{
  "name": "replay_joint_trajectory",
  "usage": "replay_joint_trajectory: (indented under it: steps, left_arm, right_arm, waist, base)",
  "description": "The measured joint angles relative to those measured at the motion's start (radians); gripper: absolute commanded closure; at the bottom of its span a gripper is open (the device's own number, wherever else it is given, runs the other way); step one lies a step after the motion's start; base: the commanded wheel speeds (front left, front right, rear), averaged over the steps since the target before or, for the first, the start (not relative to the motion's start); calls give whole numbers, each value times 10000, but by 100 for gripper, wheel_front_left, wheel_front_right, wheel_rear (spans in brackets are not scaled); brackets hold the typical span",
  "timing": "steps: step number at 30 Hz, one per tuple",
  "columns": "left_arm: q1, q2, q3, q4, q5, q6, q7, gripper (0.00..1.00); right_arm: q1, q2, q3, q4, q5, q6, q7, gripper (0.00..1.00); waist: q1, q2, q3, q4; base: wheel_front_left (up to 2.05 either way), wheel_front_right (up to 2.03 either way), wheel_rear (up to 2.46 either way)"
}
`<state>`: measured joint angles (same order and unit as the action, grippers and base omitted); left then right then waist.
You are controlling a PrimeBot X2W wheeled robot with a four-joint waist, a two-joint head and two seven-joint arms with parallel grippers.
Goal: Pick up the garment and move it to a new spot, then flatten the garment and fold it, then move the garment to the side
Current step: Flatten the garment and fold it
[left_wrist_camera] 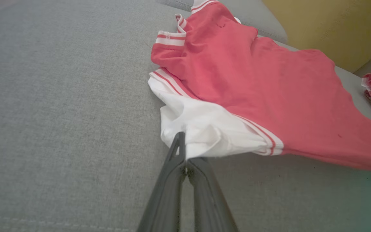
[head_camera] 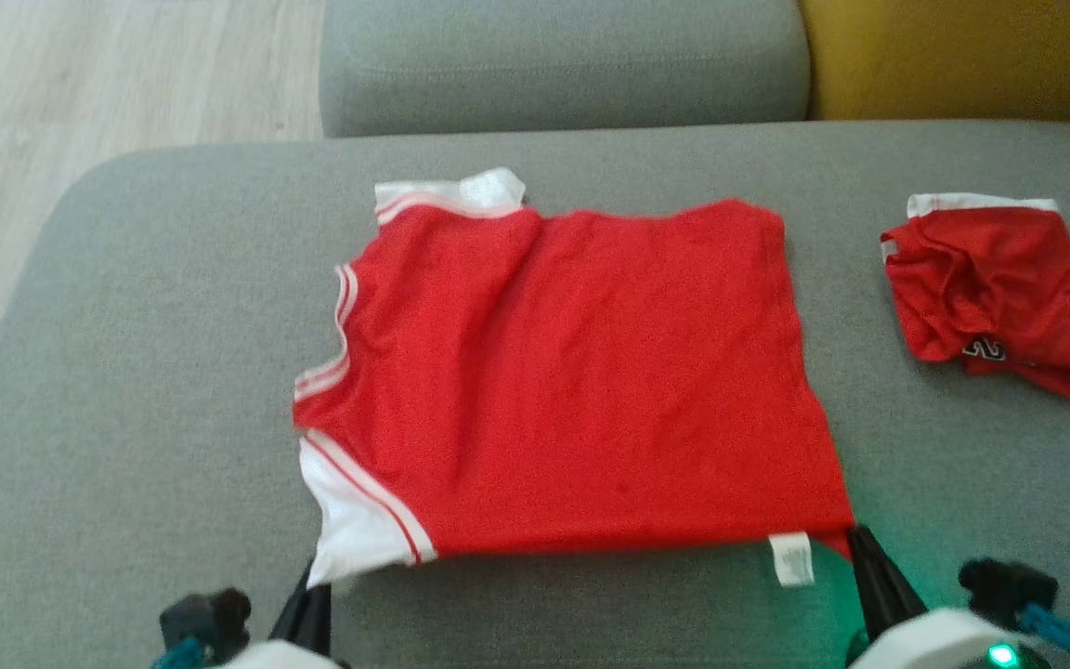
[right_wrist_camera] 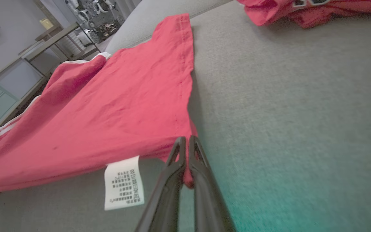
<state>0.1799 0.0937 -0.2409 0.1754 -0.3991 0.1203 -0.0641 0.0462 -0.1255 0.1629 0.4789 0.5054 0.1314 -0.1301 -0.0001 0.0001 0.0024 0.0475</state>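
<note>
My left gripper [left_wrist_camera: 183,151] is pinched tight on the jersey's [head_camera: 572,372] white near corner, my right gripper [right_wrist_camera: 185,151] on its red near corner, cloth spread straight ahead across the sofa [head_camera: 126,325].

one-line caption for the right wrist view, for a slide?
Right gripper shut on a corner of the red garment, white care label hanging beside it, over the grey cushion.
</note>
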Motion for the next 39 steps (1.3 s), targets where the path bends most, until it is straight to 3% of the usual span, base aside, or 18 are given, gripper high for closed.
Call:
replay_joint_trajectory:
  steps: [7, 17, 25, 39]
  left_arm:
    - [1077, 299, -33, -1381, 0, 393, 686, 100]
    - [941, 639, -102, -1837, 25, 445, 1221, 100]
    - [-1359, 1039, -360, -1340, 182, -163, 1914, 100]
    - [-4698, 1264, -861, 1177, 456, -1122, 2506, 100]
  right_arm:
    - [1583, 554, -1162, -2019, -936, 0, 1271, 100]
    - [1725, 826, -1649, -3415, -1434, 0, 2339, 100]
    - [663, 802, -1661, -3313, -1628, 0, 2696, 100]
    - [-2278, 155, -934, -1074, -1601, 0, 2190, 100]
  waist:
    - [0, 0, -173, 29]
    - [0, 0, 24, 34]
    - [0, 0, 804, 42]
    - [3, -1, 2198, -145]
  base:
    - [0, 0, 0]
    - [0, 0, 0]
    - [0, 0, 0]
    - [0, 0, 0]
